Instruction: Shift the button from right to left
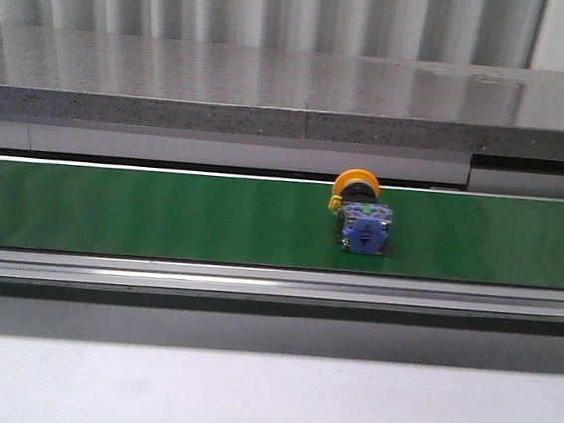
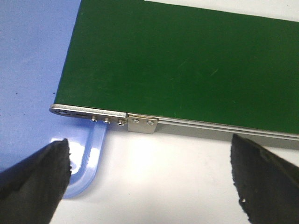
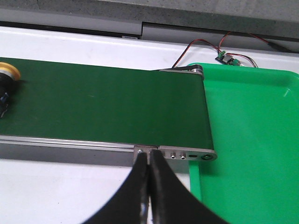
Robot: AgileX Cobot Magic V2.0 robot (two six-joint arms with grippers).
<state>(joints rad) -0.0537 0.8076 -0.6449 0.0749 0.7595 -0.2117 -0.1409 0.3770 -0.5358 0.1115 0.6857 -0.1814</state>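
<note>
The button (image 1: 360, 214) lies on its side on the green conveyor belt (image 1: 162, 215), right of the middle, its blue contact block toward me and its yellow-orange cap behind. Its cap also shows at the edge of the right wrist view (image 3: 8, 74). My left gripper (image 2: 149, 179) is open and empty over the white table, near the belt's left end. My right gripper (image 3: 148, 161) is shut with nothing between its fingers, in front of the belt's right end. Neither gripper shows in the front view.
A blue tray (image 2: 28, 70) lies at the belt's left end and a green tray (image 3: 252, 140) at its right end. A small circuit board with red wires (image 3: 226, 58) sits behind the green tray. A grey ledge (image 1: 294, 88) runs behind the belt.
</note>
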